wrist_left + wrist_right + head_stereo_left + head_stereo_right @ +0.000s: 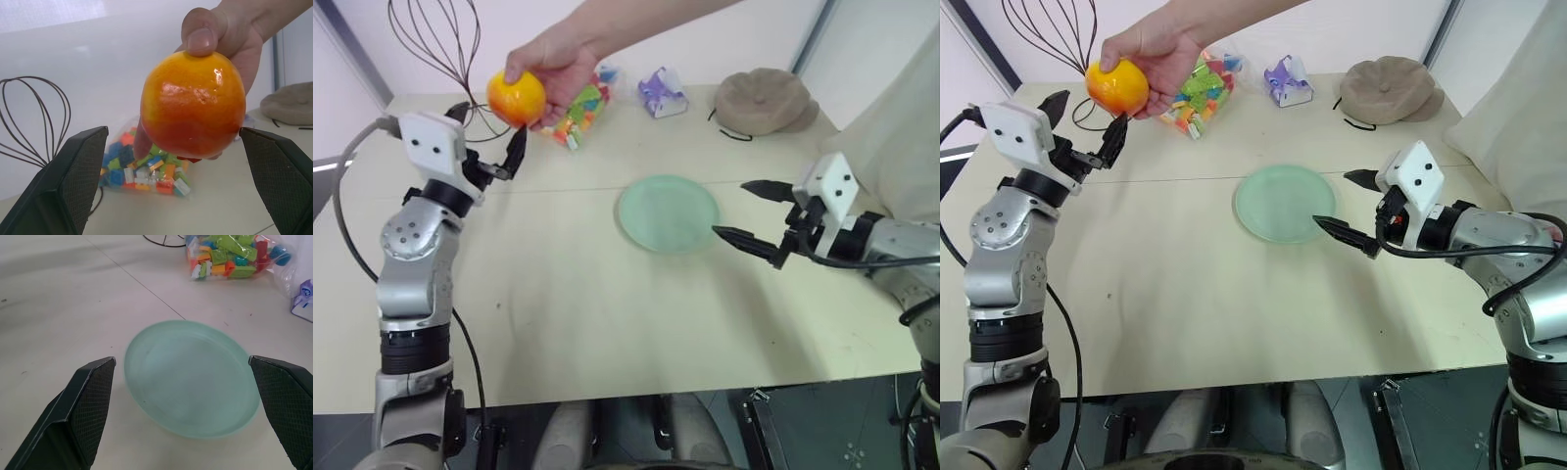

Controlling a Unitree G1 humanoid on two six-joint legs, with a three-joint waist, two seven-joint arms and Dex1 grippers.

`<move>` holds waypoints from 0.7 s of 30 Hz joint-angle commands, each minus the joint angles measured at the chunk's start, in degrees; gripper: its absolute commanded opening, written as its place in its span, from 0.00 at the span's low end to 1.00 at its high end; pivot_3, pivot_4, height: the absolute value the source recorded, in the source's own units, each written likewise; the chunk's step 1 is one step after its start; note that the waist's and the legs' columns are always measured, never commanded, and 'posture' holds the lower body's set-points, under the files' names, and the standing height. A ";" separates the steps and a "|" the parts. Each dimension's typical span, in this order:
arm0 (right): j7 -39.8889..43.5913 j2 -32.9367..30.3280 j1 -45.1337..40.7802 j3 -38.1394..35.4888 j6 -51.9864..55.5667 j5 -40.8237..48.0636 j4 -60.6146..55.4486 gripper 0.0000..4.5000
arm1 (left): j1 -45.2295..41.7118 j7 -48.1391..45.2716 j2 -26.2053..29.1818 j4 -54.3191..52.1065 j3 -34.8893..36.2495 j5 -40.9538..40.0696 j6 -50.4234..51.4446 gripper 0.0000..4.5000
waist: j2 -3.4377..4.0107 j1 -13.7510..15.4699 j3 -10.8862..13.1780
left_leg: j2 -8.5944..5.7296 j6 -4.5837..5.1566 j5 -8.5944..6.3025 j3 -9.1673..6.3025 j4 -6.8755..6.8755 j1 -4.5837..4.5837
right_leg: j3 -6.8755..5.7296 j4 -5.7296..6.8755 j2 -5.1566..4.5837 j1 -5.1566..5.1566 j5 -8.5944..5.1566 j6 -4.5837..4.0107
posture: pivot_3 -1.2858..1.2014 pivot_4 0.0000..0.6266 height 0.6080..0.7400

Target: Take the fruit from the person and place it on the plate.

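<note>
table (pixel 607 294) | fruit (pixel 517 97) round, no long axis | person's hand (pixel 558 69) holds it

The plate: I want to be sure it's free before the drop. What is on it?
Nothing lies on the plate; its whole green face shows bare. What is underneath it cannot be seen.

The plate (pixel 668 212) lies mid-desk (pixel 558 294). From it, the bag of blocks (pixel 582 108) lies at eleven o'clock and the hat (pixel 764 101) at one. The fruit (pixel 517 98), in the person's hand (pixel 558 64), hangs at ten o'clock.
</note>
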 commanded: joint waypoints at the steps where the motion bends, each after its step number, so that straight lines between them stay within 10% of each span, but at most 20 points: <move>1: -0.68 -0.84 -0.10 -2.90 -0.12 1.04 -2.56 0.99 | -2.28 -0.76 -0.56 0.48 0.14 -1.21 -1.67 1.00 | 0.00 0.00 0.00 | 0.00 0.00 0.00 0.00 0.01 -0.01 | 0.00 0.00 0.00 0.00 0.00 0.00 | 0.52 0.24 1.00; 18: -2.70 -1.10 1.29 -4.26 0.92 1.35 -5.00 0.99 | -8.23 -2.57 -3.10 9.51 -0.93 -1.58 -5.62 1.00 | 0.00 0.03 0.00 | 0.00 0.06 -0.04 0.00 0.18 -0.04 | 0.00 0.03 0.00 0.03 0.03 0.06 | 0.52 0.24 1.00; 21: -3.14 -0.97 1.44 -4.22 1.08 1.35 -5.30 1.00 | -8.77 -2.70 -3.37 10.35 -1.12 -1.53 -6.29 0.83 | 0.00 0.05 0.00 | 0.00 0.06 -0.04 0.00 0.18 -0.04 | 0.00 0.03 -0.01 0.03 0.04 0.06 | 0.52 0.24 1.00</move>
